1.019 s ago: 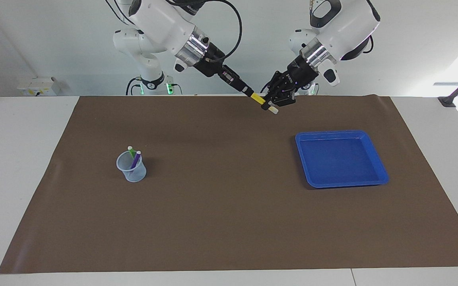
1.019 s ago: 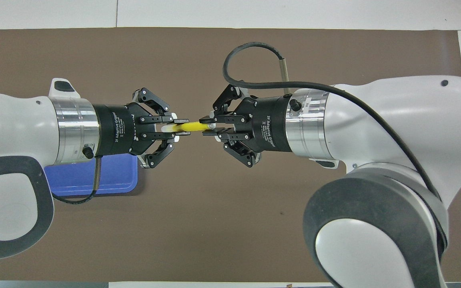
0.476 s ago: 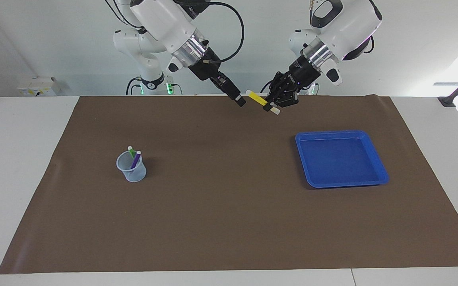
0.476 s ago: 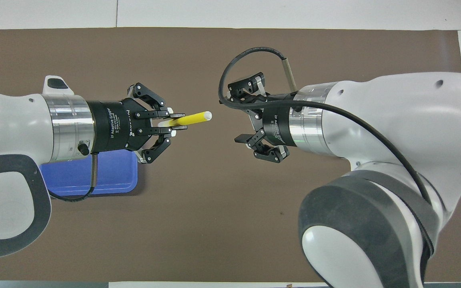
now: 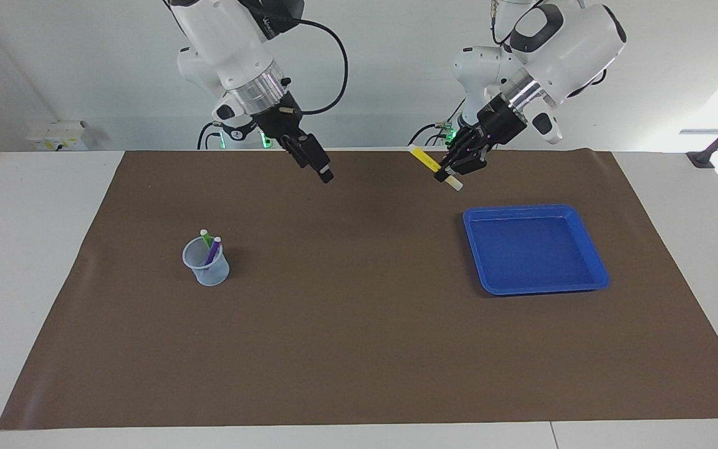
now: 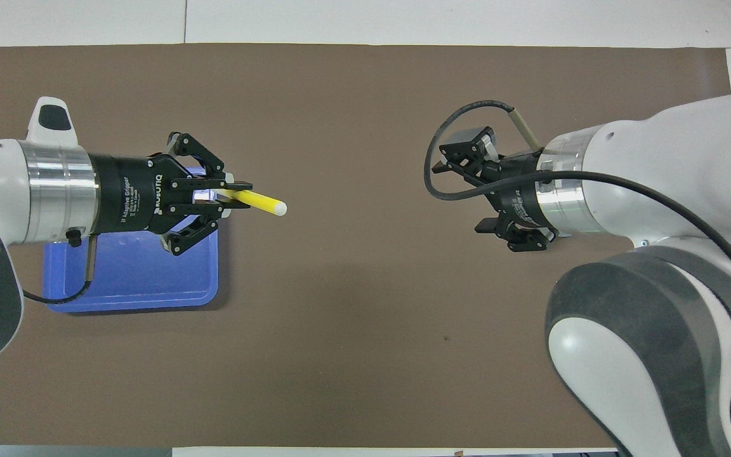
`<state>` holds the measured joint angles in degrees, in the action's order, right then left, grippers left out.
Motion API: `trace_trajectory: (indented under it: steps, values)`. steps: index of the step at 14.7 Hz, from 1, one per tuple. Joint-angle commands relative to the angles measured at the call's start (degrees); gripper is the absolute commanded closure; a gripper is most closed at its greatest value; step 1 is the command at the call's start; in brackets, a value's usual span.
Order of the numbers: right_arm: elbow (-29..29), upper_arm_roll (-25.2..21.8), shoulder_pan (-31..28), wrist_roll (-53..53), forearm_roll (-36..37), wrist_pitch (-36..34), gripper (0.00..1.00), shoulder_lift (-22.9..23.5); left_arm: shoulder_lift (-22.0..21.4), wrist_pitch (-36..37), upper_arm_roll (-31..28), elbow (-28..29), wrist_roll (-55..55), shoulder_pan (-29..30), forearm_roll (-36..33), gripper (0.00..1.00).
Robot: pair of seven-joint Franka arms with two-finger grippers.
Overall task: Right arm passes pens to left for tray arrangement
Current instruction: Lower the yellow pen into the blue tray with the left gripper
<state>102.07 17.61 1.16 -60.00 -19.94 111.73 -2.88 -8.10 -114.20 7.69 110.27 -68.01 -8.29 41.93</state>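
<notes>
The yellow pen [image 5: 424,159] hangs in the air, with my left gripper [image 5: 445,174] shut on it near its pale end. In the overhead view the left gripper [image 6: 226,198] covers a corner of the blue tray [image 6: 143,279], and the yellow pen [image 6: 257,201] sticks out toward the table's middle. The tray [image 5: 524,210] holds nothing. My right gripper [image 5: 326,176] is open and holds nothing, up over the mat's middle strip; its spread fingers show from above [image 6: 464,197]. The green pen [image 5: 205,237] and the purple pen [image 5: 214,248] stand in a small translucent cup [image 5: 208,269].
A brown mat [image 5: 359,324] covers most of the white table. The cup stands toward the right arm's end, and in the overhead view the right arm hides it. A black cable [image 6: 432,184] loops by the right gripper.
The right gripper opened, let go of the yellow pen and drew back toward its own end. The left gripper, still shut on the pen, carried it toward the tray.
</notes>
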Motion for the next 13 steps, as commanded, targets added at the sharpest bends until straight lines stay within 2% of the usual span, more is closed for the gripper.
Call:
trace_trajectory:
  steps: [1,3,6,8,9,11,13]
  values:
    - [6.9,-3.53,-0.28,11.71,5.16,-1.59,0.0,-4.23,0.54,4.68,-0.04,1.7,15.93,4.33,-3.75,1.0]
    - [11.99,-6.96,-0.28,22.51,8.16,-1.25,0.0,-5.64,2.03,5.82,-0.04,2.32,26.13,6.0,-10.0,1.0]
    - [15.25,-11.53,-0.72,34.74,13.86,0.06,0.05,-5.04,6.59,6.89,-0.04,2.05,43.27,8.63,-19.23,1.0]
    - [18.06,-14.61,-0.72,40.99,14.58,3.83,0.08,-4.6,10.54,5.4,-0.04,1.62,53.02,9.08,-26.42,1.0]
    - [19.29,-15.32,-0.72,42.15,14.58,5.5,0.08,-4.07,12.22,4.09,-0.04,1.53,56.64,9.78,-29.42,1.0]
    - [19.83,-15.77,-0.8,42.34,14.5,6.83,0.16,-2.41,15.56,1.1,0.04,1.61,60.88,9.96,-35.48,1.0]
    - [20.18,-16.55,-0.8,42.6,14.5,8.93,0.19,-1.0,17.94,-1.1,0.04,1.61,61.86,10.05,-38.75,1.0]
